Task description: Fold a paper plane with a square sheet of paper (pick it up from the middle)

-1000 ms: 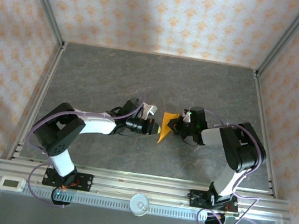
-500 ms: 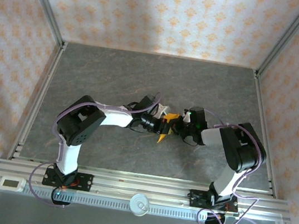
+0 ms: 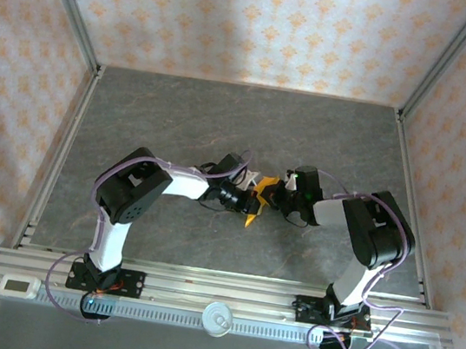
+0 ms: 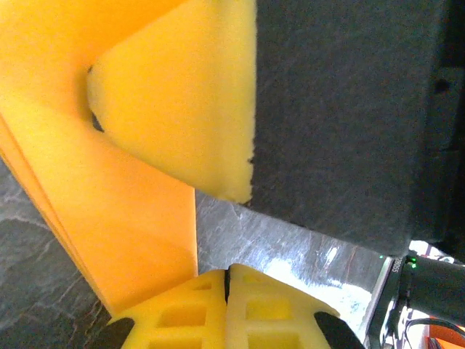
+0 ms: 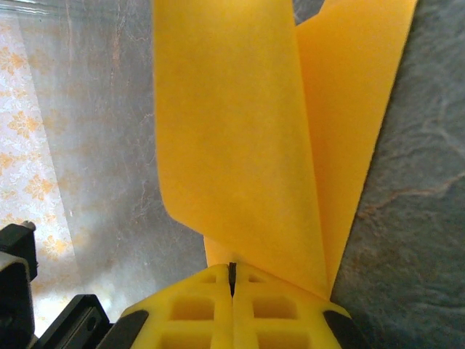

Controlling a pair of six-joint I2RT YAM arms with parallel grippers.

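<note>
Mid-fold, above the grey bench (image 3: 223, 120): your right gripper (image 5: 232, 280) is clamped tight on the orange paper (image 5: 232, 131), which rises out of the seam between its jaws in two overlapping layers, already creased and no longer a flat square. Your left gripper (image 4: 227, 291) sits just across from the right one, nose to nose, its jaws pressed together; the paper runs down against the outer side of one finger, and you cannot tell from here whether any edge is actually pinched. By the look of it, the work is past the early creases, the paper already narrow and pointed. The next move calls for the left gripper to spread its jaws and take a free edge or flap just beside the right gripper's hold, then press the fold without tearing the thin sheet or dragging it out of the clamp. Mind the crowding: the two grippers are nearly touching, with the paper's loose point hanging below them toward the bench. The aluminium frame rail (image 3: 216, 288) lies well behind both grippers.
</note>
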